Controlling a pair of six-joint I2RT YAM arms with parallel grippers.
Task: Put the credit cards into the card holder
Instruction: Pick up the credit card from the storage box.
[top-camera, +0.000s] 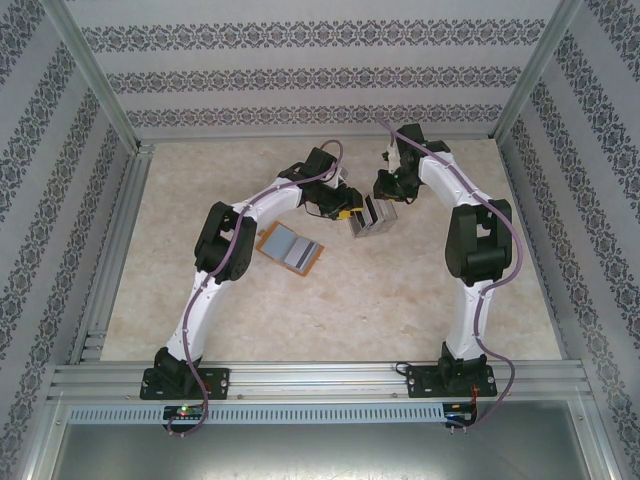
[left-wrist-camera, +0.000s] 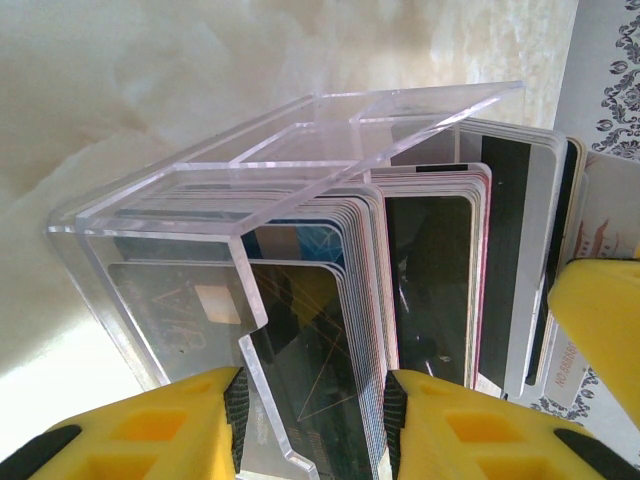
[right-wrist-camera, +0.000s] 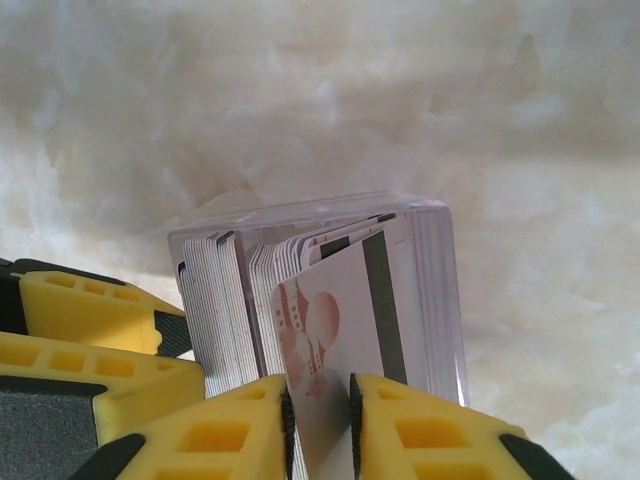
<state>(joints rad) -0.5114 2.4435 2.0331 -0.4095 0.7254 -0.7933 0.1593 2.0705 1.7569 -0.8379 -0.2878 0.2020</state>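
Card holder (top-camera: 264, 243) — orange-tan, open, two grey credit cards (top-camera: 281, 241) atop.

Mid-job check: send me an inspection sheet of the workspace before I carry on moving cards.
Surface: beige marbled tabletop, no spills seen.
Job's things: card holder lies open left of centre with two grey-blue cards on it; whether they are slotted in cannot be told. A stack of cards stands in a clear acrylic box.
Clutter: nothing seen.
Grippers: left gripper clamps the box's wall plus some cards; right gripper is closing on one patterned card.
Cables: a purple cable runs along each arm, away from the cards.
Surroundings: patterned walls, aluminium frame.
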